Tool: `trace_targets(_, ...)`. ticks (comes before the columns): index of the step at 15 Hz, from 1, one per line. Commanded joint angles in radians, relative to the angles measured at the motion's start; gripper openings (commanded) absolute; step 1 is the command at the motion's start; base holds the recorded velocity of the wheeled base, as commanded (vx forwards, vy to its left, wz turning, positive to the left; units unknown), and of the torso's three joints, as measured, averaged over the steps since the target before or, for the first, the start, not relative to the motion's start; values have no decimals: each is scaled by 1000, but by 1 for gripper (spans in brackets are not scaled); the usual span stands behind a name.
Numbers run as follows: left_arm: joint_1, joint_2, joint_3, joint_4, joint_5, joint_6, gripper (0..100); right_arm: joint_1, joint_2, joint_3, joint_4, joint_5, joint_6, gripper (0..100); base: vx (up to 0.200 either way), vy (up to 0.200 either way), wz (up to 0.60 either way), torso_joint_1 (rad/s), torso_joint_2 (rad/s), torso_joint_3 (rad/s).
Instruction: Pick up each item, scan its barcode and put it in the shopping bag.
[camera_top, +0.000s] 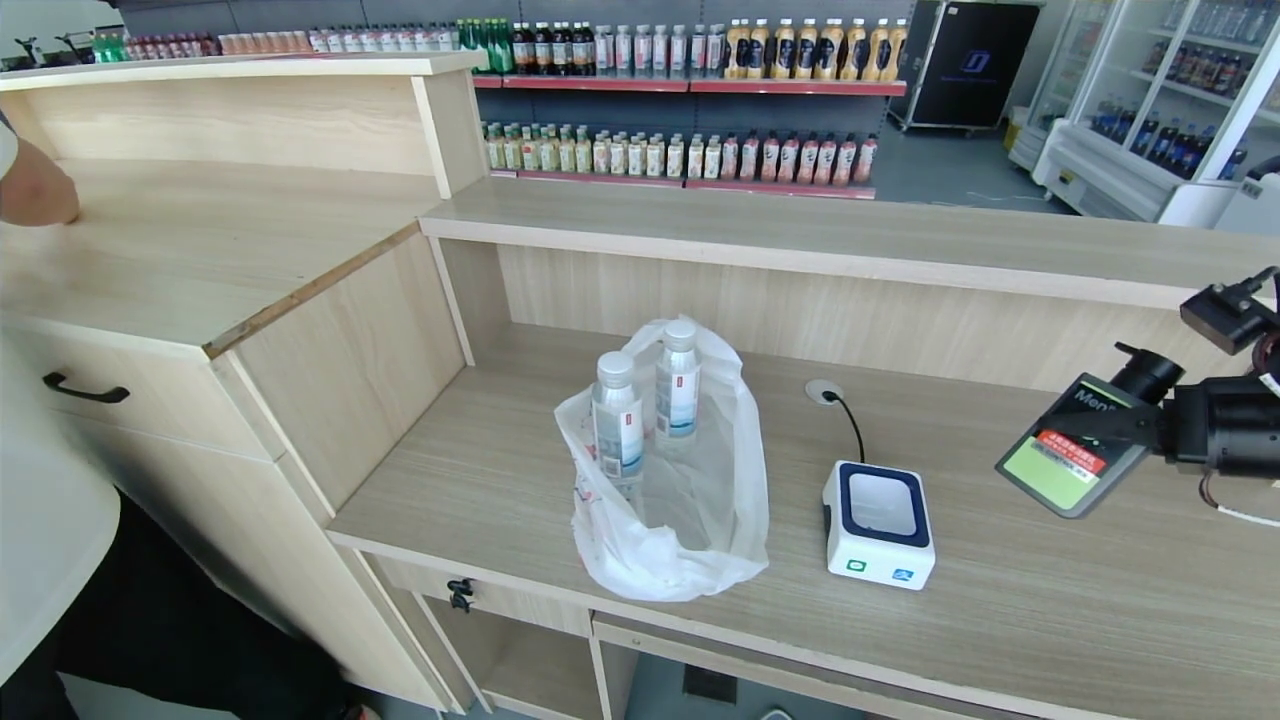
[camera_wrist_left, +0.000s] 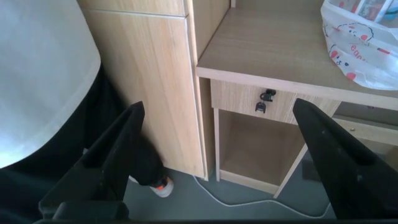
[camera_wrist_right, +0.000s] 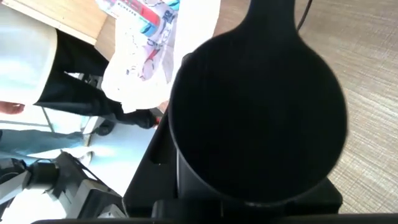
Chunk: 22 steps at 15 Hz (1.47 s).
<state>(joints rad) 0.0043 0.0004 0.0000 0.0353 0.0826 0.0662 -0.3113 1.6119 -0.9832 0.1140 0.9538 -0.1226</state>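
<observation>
Right gripper (camera_top: 1135, 425) holds pack (camera_top: 1062, 457) over counter (camera_top: 1050, 610) (apart from scanner (camera_top: 878, 522))

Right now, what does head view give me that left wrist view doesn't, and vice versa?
Head view adds: two bottles upright in the shopping bag, the scanner beside it, the right gripper shut on a dark pack. Left wrist view adds: the left gripper, open, raised before the counter, and a white cable on the floor beneath. Shared: shopping bag, counter, drawer lock.
</observation>
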Motion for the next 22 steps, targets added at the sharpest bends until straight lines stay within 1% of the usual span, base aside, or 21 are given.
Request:
trace_targets(1, 0, 0, 0, 0, 0, 0, 100, 6, 26, 9, 3, 13, -14, 0, 0, 0, 0, 0, 0, 0)
trace_targets(5, 0, 0, 0, 0, 0, 0, 100, 24, 31, 32, 1, 66, -28, 0, 0, 0, 0, 0, 0, 0)
trace_targets(9, 0, 0, 0, 0, 0, 0, 100, 37, 34, 66, 3, 68, -100, 0, 0, 0, 0, 0, 0, 0)
trace_targets(20, 0, 0, 0, 0, 0, 0, 100, 50, 52, 57, -8, 66, -101, 0, 0, 0, 0, 0, 0, 0)
trace_targets(22, 0, 0, 0, 0, 0, 0, 100, 52, 68, 57, -36, 66, -103, 0, 0, 0, 0, 0, 0, 0)
